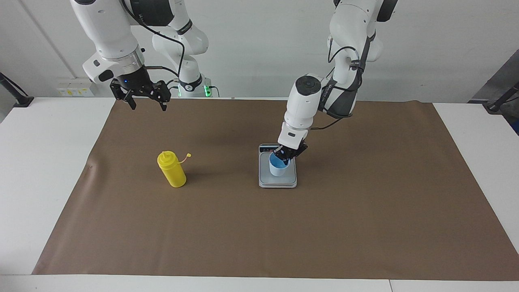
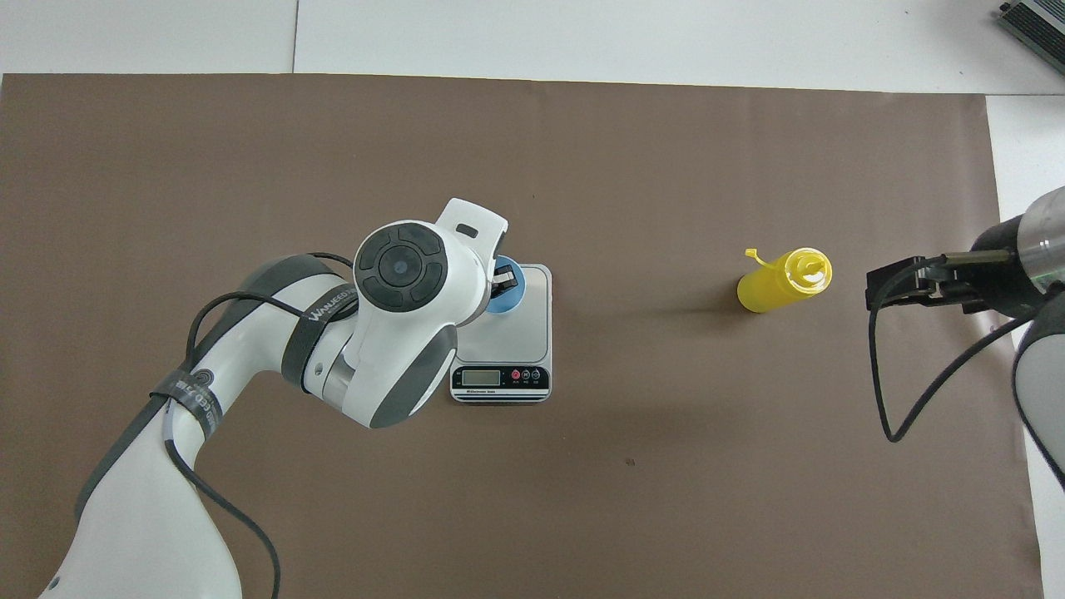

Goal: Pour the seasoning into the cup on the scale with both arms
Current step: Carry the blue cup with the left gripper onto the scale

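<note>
Black left gripper [image 1: 285,155] clamped on rim of light-blue cup [image 1: 278,166]; cup stood upright on scale [image 1: 277,179]. Yellow seasoning [image 1: 172,169] stood well apart from scale, toward right arm's end. Right gripper [image 1: 146,101] waited raised, fingers apart.

From overhead, the left arm's white wrist covers most of the small light-blue tapered cup [image 2: 507,293] and all but a sliver of the left end effector [image 2: 500,278]. We cannot read the display of the flat silver-grey kitchen scale [image 2: 502,377]. The picture's edge cuts off the right arm.
</note>
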Action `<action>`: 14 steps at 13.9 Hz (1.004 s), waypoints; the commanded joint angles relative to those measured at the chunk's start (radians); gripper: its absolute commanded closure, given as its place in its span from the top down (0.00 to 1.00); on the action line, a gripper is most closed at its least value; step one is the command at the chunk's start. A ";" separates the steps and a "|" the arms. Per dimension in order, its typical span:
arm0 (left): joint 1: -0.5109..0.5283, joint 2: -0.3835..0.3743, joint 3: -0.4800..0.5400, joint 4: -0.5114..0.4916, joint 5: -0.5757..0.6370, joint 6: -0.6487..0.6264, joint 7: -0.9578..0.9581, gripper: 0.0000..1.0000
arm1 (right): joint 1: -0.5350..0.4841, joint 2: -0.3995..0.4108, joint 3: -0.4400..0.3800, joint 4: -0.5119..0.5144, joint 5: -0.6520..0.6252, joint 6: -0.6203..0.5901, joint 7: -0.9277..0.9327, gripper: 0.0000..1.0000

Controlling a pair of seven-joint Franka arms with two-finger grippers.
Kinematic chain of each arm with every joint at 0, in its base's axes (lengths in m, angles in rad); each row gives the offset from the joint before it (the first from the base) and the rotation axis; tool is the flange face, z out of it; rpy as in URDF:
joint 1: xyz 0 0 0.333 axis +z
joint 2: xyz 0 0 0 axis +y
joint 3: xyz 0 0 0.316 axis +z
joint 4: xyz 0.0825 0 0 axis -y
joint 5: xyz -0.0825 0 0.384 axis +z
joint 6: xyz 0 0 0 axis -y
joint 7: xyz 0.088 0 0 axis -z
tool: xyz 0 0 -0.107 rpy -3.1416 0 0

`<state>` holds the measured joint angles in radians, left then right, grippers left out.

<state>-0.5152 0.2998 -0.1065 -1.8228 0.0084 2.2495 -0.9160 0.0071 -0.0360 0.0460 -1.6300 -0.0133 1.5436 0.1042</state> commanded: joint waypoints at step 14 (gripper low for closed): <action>0.128 -0.134 0.033 -0.006 0.045 -0.122 0.190 1.00 | -0.009 -0.013 0.006 -0.013 -0.005 0.000 0.014 1.00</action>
<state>-0.4416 0.2214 -0.0682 -1.8178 0.0313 2.1833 -0.8061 0.0071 -0.0360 0.0460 -1.6300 -0.0133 1.5436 0.1042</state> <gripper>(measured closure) 0.000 0.000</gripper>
